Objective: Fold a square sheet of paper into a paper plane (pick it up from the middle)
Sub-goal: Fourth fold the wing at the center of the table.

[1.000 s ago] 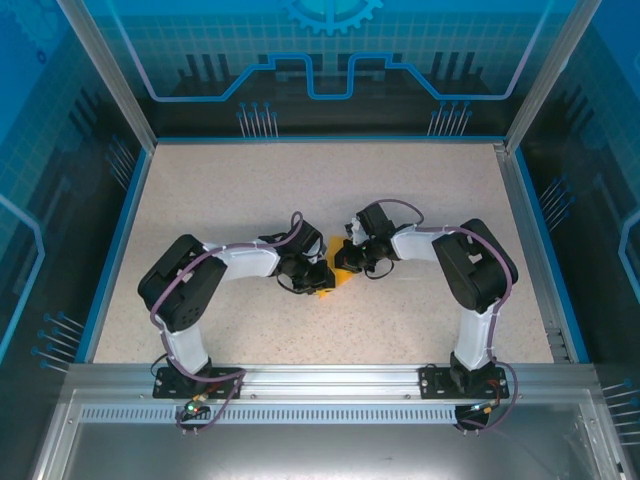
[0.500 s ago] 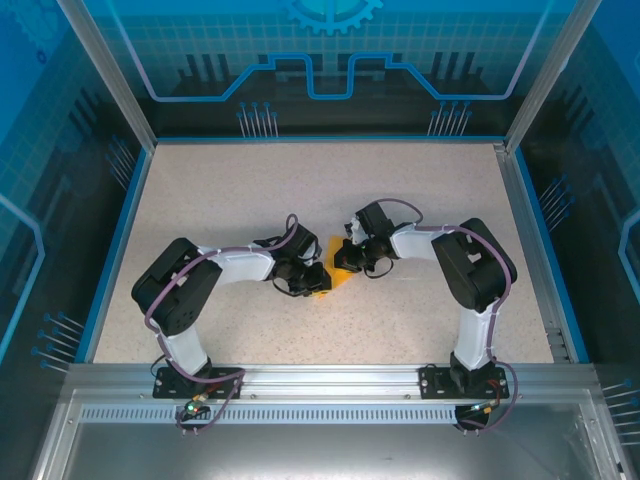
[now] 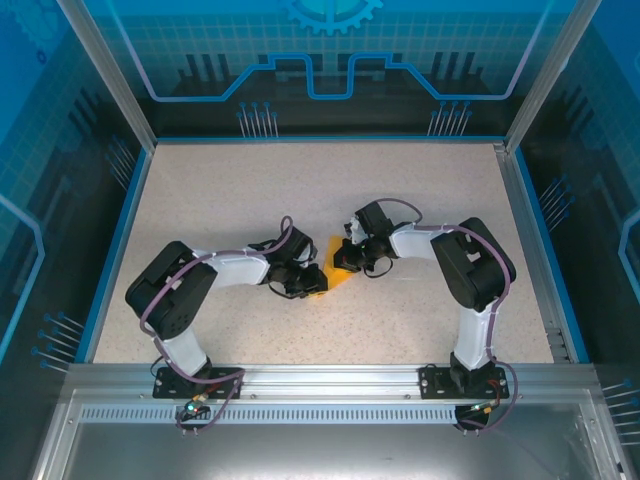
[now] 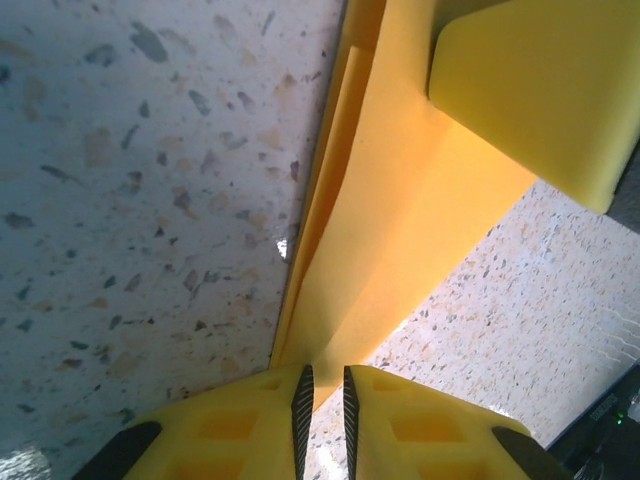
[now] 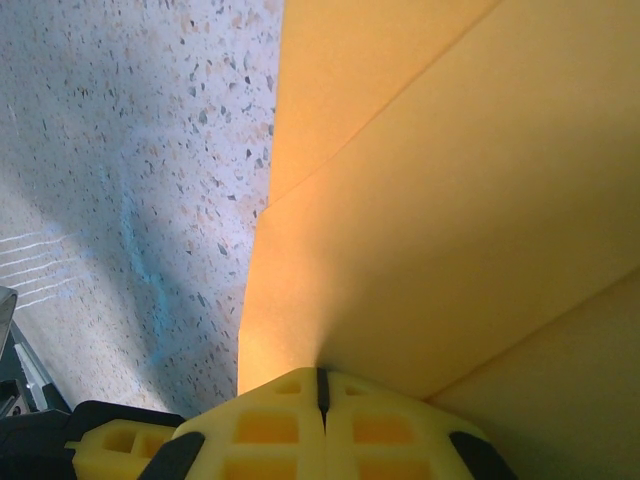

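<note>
Right hand [image 5: 320,385] is clenched tight on one edge of the folded sheet of paper [image 5: 430,200], pads pressed together and the paper puckering out of the seam. Left hand [image 4: 327,395] is at the sheet's opposite end, fingers a thin slit apart with a paper corner poking in, can't tell if it's really gripping. The sheet lies creased on the speckled tabletop [image 3: 400,200], between both hands.

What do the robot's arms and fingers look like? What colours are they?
The left arm and right arm match: white tubes between chunky black joints, with a thin purple cable looping along each. The fingers are bright yellow blocks with square hollows and black strips on their inner faces.
</note>
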{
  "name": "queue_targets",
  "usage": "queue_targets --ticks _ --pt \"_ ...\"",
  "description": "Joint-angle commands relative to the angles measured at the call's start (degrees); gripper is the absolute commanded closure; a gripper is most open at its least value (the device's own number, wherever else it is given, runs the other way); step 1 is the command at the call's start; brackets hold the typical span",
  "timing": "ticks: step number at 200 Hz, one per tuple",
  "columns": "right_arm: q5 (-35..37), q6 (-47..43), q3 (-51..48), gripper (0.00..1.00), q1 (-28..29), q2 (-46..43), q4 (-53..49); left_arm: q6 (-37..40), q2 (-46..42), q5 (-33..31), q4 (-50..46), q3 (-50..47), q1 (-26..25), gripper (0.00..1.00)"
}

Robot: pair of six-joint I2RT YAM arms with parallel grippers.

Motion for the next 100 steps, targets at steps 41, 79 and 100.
queue_targets --ticks 41,79,100 --pt "10.8 -0.2 -2.3 0.99 0.0 6.3 -7.3 2.0 -2.2 -1.4 -11.1 -2.4 0.5 0.79" --pt "11.0 -0.1 -2.2 0.99 0.0 6.3 -7.4 2.9 -4.9 1.4 -9.6 -1.1 0.5 0.8" --pt "10.9 -0.1 -2.2 0.99 -0.1 6.3 -7.4 2.6 -6.2 3.1 -5.5 -0.1 0.4 0.81"
